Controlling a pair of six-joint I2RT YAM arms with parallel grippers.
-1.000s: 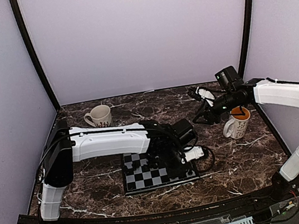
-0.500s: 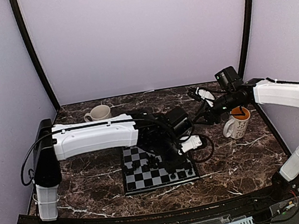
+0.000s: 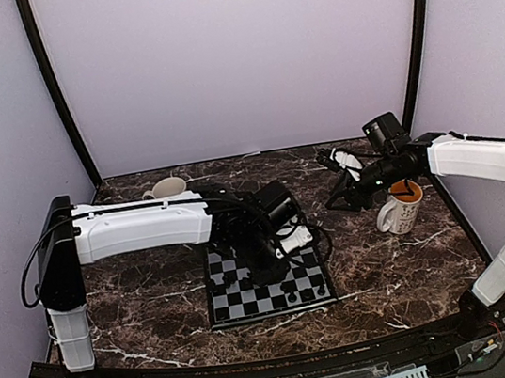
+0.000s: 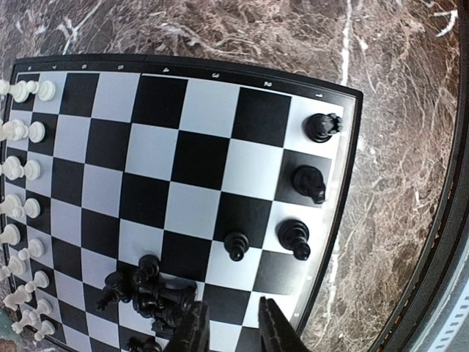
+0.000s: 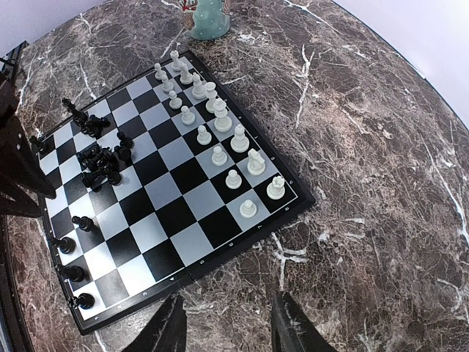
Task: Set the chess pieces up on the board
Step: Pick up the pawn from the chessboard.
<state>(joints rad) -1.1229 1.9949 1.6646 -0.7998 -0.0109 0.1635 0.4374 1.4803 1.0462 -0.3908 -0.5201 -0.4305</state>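
Board (image 5: 179,246) lies flat on the table (image 5: 366,147).

White pieces (image 5: 222,117): sixteen, upright, in two rows of eight along one edge.

Black pieces (image 4: 309,183): four standing at the opposite edge. The rest are in a heap (image 4: 157,293) on the board, count unclear.

Left gripper (image 4: 231,308) is over the board beside the heap, jaws slightly apart, empty.

Right gripper (image 5: 229,301) is above bare table, jaws apart, empty.

Mugs: two, a white mug (image 3: 170,194) and an orange-lined mug (image 3: 398,210).
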